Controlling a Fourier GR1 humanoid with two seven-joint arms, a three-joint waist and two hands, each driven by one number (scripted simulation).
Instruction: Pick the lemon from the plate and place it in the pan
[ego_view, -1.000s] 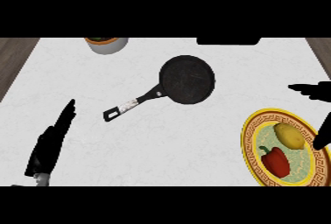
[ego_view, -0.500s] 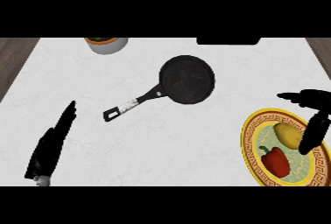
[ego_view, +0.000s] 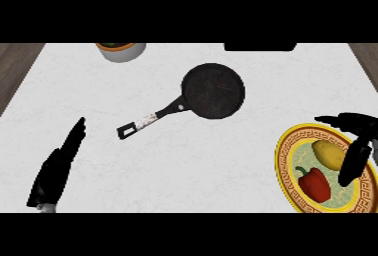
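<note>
Fingers (ego_view: 354, 164) of the right hand (ego_view: 363, 125) are held straight and spread apart above the plate (ego_view: 283, 150), near the right edge of the surface (ego_view: 214, 170). One part of the hand is stretched across the far side of the lemon (ego_view: 329, 154), and another is laid down along the lemon's right side. It cannot be told whether the lemon is touched, and nothing is pinched.

The lemon is seen as a plain yellow oval with a smooth skin, lying on the far half of the plate. A red pepper (ego_view: 314, 183) with a green stalk is placed just beside it, on the near side. The plate is rimmed in yellow with a dark red patterned band.

The black pan (ego_view: 214, 91) is set well apart from the plate, toward the far edge, with its handle (ego_view: 148, 121) pointed toward the near left. A potted plant is found at the far edge, to the left.

The left hand (ego_view: 59, 169) is kept near the near left corner, its fingers straight and pressed together.
</note>
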